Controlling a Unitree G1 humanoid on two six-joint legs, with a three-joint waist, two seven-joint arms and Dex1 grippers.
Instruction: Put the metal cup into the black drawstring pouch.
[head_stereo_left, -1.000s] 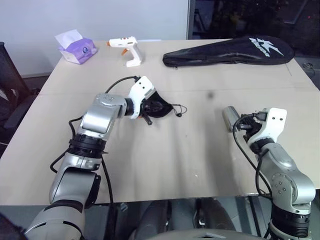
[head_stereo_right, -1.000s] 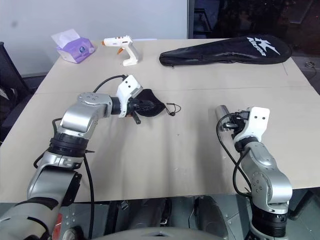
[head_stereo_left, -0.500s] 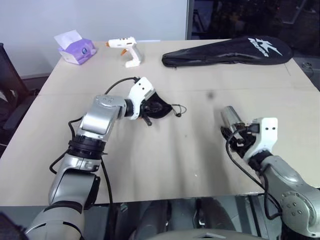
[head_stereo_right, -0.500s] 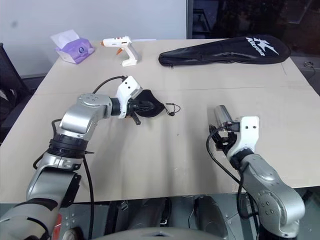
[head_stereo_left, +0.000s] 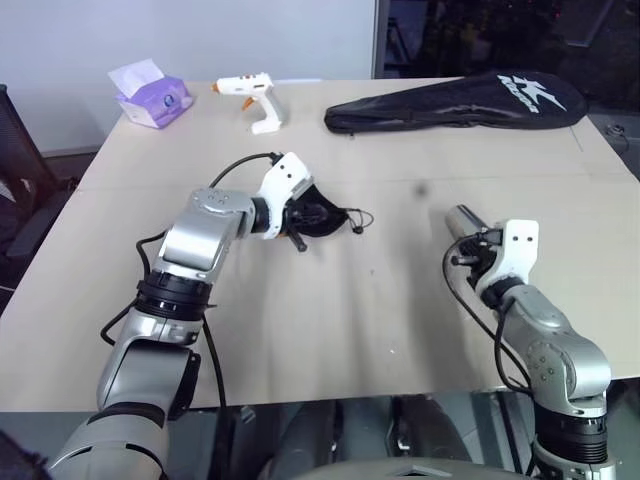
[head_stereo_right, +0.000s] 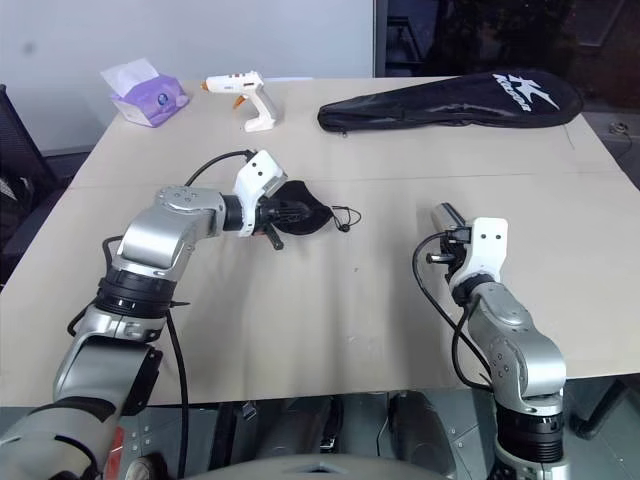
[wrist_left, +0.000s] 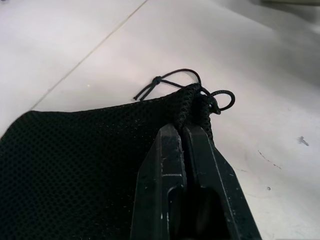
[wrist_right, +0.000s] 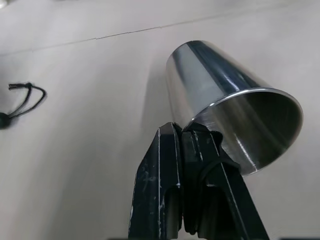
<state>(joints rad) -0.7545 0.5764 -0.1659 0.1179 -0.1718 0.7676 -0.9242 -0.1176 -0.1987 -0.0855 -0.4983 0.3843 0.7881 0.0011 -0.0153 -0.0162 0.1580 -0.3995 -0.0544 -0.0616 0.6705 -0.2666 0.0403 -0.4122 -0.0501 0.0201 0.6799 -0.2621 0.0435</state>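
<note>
Now left gripper (wrist_left: 186, 131) pinches pouch (wrist_left: 75, 165) rim, probably keeping mouth accessible; right gripper (wrist_right: 184, 135) clamps cup (wrist_right: 225, 110) wall, mouth toward wrist, on table (head_stereo_left: 400, 330).

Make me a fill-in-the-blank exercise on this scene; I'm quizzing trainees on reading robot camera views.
1. The left tool is shut on the edge of the black ____.
2. The right tool is shut on the rim of the metal ____.
3. The cup lies on its side on the ____.
4. At the far edge of the table, between the tissue box and the racket bag, lies a white ____.

Missing words: pouch; cup; table; glue gun
</note>
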